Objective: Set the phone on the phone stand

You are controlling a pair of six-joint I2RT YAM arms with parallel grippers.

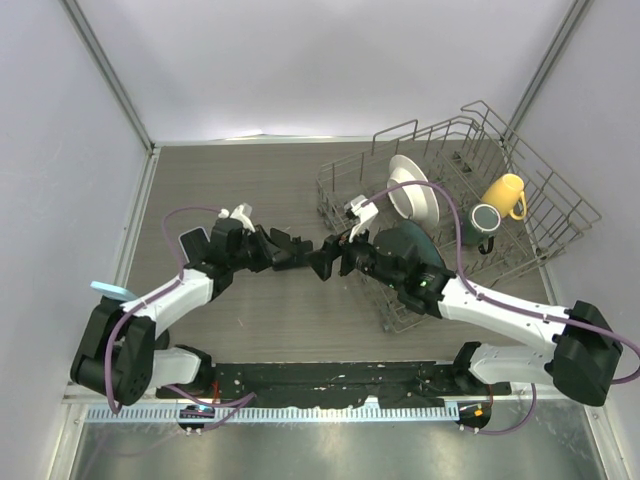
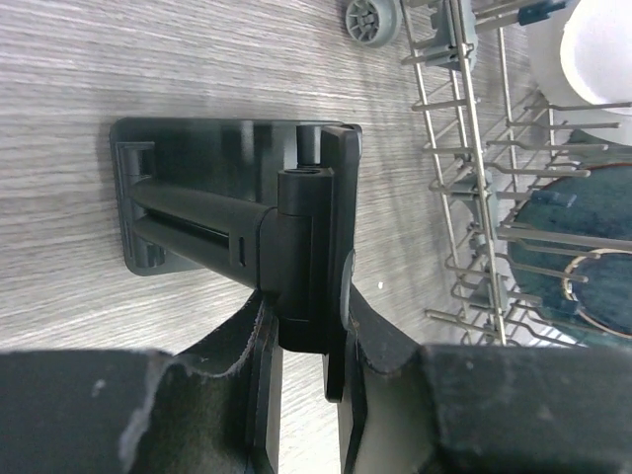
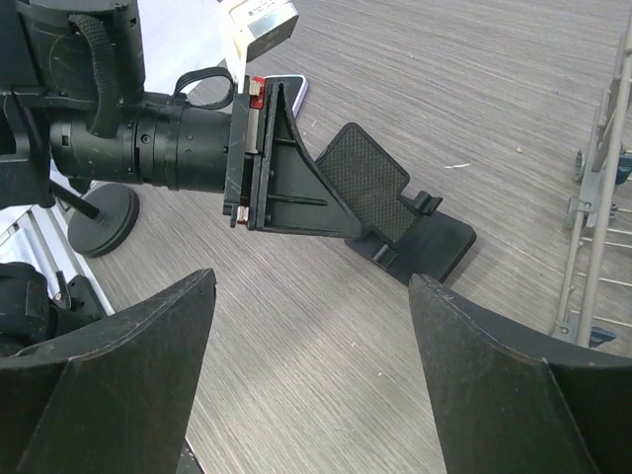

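Note:
My left gripper (image 1: 292, 252) (image 2: 306, 326) is shut on a black folding holder (image 2: 237, 197) with a rectangular foot and a ribbed pad (image 3: 370, 188). Its foot (image 3: 439, 242) seems to rest on the table. My right gripper (image 1: 325, 262) (image 3: 311, 281) is open and empty, just right of the holder and facing it. The holder is the phone stand. Of the phone, only a pale rounded corner (image 3: 296, 87) shows behind the left gripper in the right wrist view. Both show in the top view.
A wire dish rack (image 1: 545, 195) fills the right back of the table and shows in the left wrist view (image 2: 464, 247). It holds a white plate (image 1: 415, 190), a yellow mug (image 1: 505, 195), a dark green mug (image 1: 485, 218) and a teal plate (image 1: 400, 245).

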